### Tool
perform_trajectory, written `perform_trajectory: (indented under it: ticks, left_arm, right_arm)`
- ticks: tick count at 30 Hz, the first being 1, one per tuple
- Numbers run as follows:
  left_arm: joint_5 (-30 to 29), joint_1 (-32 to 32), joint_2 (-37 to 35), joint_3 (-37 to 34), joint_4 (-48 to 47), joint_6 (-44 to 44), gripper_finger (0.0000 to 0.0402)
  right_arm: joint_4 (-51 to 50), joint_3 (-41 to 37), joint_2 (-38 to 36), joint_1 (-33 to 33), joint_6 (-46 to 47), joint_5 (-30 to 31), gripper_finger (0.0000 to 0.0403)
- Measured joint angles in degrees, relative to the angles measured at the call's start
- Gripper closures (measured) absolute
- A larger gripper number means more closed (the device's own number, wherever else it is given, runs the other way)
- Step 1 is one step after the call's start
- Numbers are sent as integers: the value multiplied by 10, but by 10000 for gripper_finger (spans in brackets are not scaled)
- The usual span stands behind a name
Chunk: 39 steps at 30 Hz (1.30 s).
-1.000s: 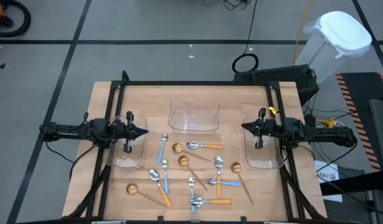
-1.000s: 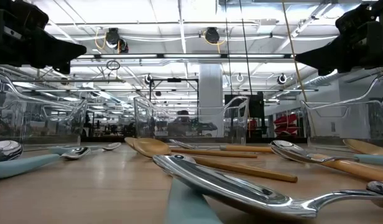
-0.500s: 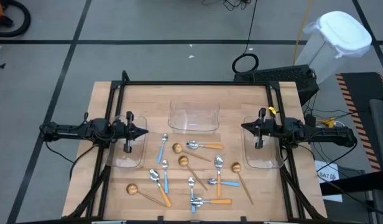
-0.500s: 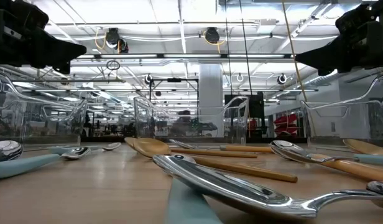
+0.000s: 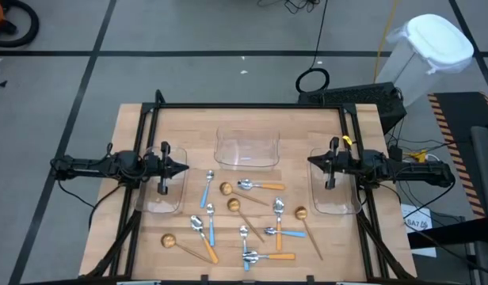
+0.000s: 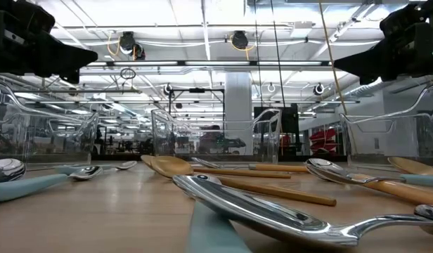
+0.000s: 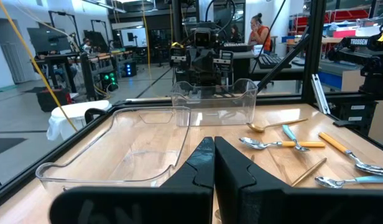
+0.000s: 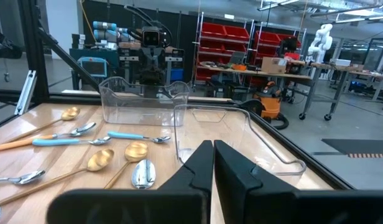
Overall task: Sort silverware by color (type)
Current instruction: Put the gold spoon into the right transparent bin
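Wooden planking forms the table [image 5: 307,127], which is framed by black rails and set on a grey floor marked with dark lines. Three clear plastic trays are placed on it: a left tray [image 5: 151,204] below the left gripper [image 5: 185,168], a right tray [image 5: 337,206] below the right gripper [image 5: 310,161], and a far middle tray [image 5: 246,150] between the two arms. Both arms are held level over the table's left and right edges, pointing inward toward each other. In each wrist view the gripper's own two dark fingers are seen pressed together with nothing between them.

The silverware is scattered loose on the wood, between the side trays and nearer than the middle tray; none is seen inside a tray. A blue-handled spoon [image 5: 206,189] lies near the left tray. An orange-handled spoon [image 5: 258,185] lies just near of the middle tray, beside a gold spoon [image 5: 226,189]. Another gold spoon [image 5: 300,214] lies beside the right tray, and a third gold spoon [image 5: 169,240] lies at the near left. At the near edge an orange-handled spoon [image 5: 266,256] is crossed by another spoon. A white-lidded bin [image 5: 434,47] stands beyond the table's far right corner.
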Motion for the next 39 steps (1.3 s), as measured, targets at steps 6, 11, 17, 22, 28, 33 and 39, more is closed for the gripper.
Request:
perform_trajectory:
  ticks: [6,11,17,22,28,33,39]
  left_arm:
    - [0,0,0,0,0,0,401]
    - [0,0,0,0,0,0,401]
    - [0,0,0,0,0,0,401]
    - [0,0,0,0,0,0,401]
    - [0,0,0,0,1,0,401]
    - [0,0,0,0,1,0,401]
    - [0,0,0,0,1,0,401]
  right_arm:
    - [-19,0,0,0,8,0,392]
    - [-28,0,0,0,51,-1,392]
    - [-27,0,0,0,54,-30,392]
    - [-19,9,2,0,71,-30,400]
    - [-32,62,36,0,64,-30,401]
    - [-59,135,103,0,62,-31,402]
    - [-132,258,212,0,62,-31,402]
